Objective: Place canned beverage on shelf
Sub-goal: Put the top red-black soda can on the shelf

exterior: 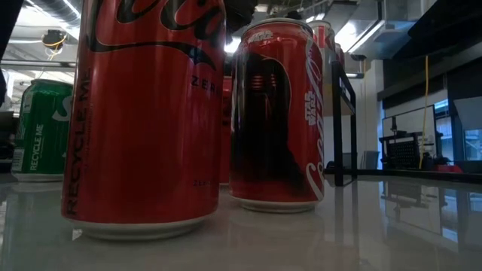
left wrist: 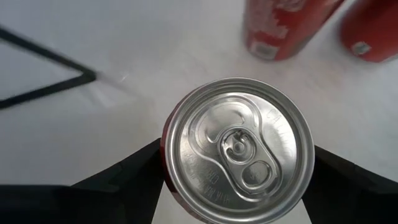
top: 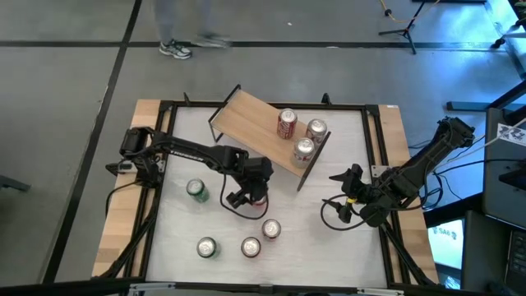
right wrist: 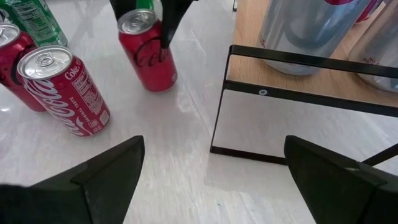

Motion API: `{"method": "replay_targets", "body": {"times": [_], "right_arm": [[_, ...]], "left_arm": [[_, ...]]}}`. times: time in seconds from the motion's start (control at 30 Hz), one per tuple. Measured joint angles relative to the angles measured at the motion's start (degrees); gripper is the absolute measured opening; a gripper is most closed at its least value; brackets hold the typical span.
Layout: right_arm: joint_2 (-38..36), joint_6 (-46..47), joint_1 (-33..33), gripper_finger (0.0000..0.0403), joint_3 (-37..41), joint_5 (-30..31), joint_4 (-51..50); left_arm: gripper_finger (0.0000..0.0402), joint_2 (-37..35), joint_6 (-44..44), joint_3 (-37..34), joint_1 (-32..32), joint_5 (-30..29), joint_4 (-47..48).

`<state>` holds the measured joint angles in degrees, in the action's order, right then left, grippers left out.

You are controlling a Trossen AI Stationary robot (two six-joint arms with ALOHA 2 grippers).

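White tabletop (top: 345, 247) carries a low light-wood shelf (top: 246, 119) on black legs, set diagonally at the far middle with three cans on it. Reaching in from the left, the left gripper (top: 251, 191) straddles an upright red can (left wrist: 239, 149), fingers spread at its sides. Near the shelf's right end, the right gripper (top: 343, 179) hangs open and empty.

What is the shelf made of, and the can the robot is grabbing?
The shelf looks like a pale wooden board with visible grain, matte, on thin black legs, probably metal. The red can looks like aluminium: shiny silver lid with a pull tab, glossy painted side.
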<state>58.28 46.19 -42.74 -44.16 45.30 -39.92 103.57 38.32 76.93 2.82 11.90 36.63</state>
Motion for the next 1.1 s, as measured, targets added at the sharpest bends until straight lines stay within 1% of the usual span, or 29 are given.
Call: {"method": "replay_targets", "body": {"times": [0.1,0.5,0.6,0.77,0.87,0.97,1.1], "right_arm": [[0.0,0.0,0.0,0.0381,0.0,0.0,0.0],[0.0,0.0,0.0,0.0381,0.0,0.0,0.0],[0.0,0.0,0.0,0.0381,0.0,0.0,0.0],[0.0,0.0,0.0,0.0381,0.0,0.0,0.0],[0.0,0.0,0.0,0.0381,0.0,0.0,0.0],[0.0,0.0,0.0,0.0381,0.0,0.0,0.0],[0.0,0.0,0.0,0.0381,0.0,0.0,0.0]], "left_arm": [[0.0293,0.0,-1.8,0.0,0.0,-0.6,-0.3],[0.0295,0.0,-1.8,0.0,0.0,-0.7,-0.3],[0.0310,0.0,-1.8,0.0,0.0,-0.7,-0.3],[0.0351,-0.1,-1.8,0.1,0.0,-0.8,-0.4],[0.0367,-0.1,-1.9,0.1,0.0,-0.9,-0.4],[0.0372,-0.1,-3.5,0.1,0.0,-0.9,-0.3],[0.0374,-0.1,-3.4,0.1,0.2,-0.8,0.1]]}}
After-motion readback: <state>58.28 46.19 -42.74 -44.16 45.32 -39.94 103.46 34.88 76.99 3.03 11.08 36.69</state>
